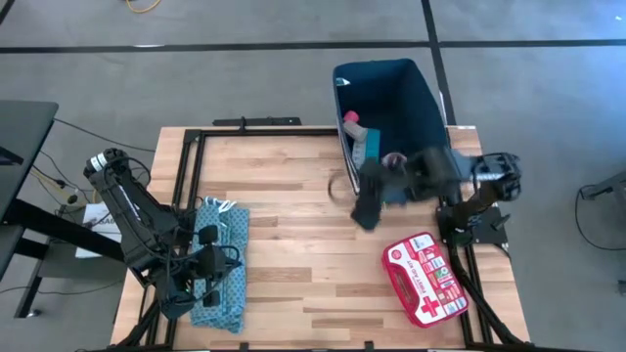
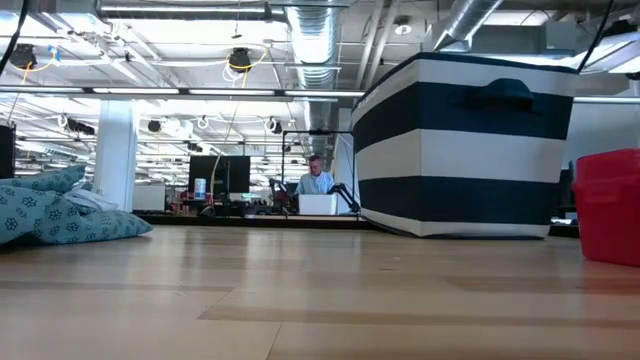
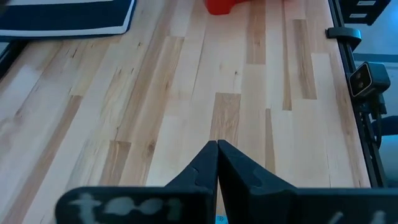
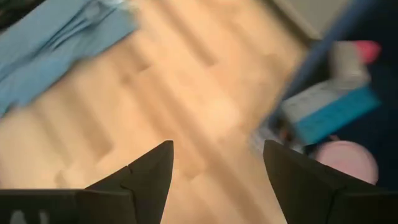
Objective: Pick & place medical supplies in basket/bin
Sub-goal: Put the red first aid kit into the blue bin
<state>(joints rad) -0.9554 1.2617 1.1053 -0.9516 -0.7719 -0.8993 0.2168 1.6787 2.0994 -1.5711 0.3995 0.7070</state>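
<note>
The navy bin (image 1: 391, 98) stands at the table's far right; its striped wall (image 2: 470, 150) shows in the low view. Inside lie a light blue pill organizer (image 4: 329, 109), a pink tape roll (image 4: 348, 158) and a pink-tipped item (image 1: 350, 118). The red-and-white first aid pouch (image 1: 424, 279) lies flat near the right front corner. My right gripper (image 4: 217, 146) hangs open and blurred above the table beside the bin's near left corner (image 1: 364, 210), with nothing between its fingers. My left gripper (image 3: 216, 146) is shut above the teal cloth (image 1: 220, 264) at the left.
The folded teal patterned cloth (image 2: 60, 215) lies at the table's left front. Bare wood (image 1: 293, 225) stretches between the cloth and the pouch. A black frame (image 1: 186, 166) runs along the table's edges. A person (image 2: 318, 180) sits far behind the table.
</note>
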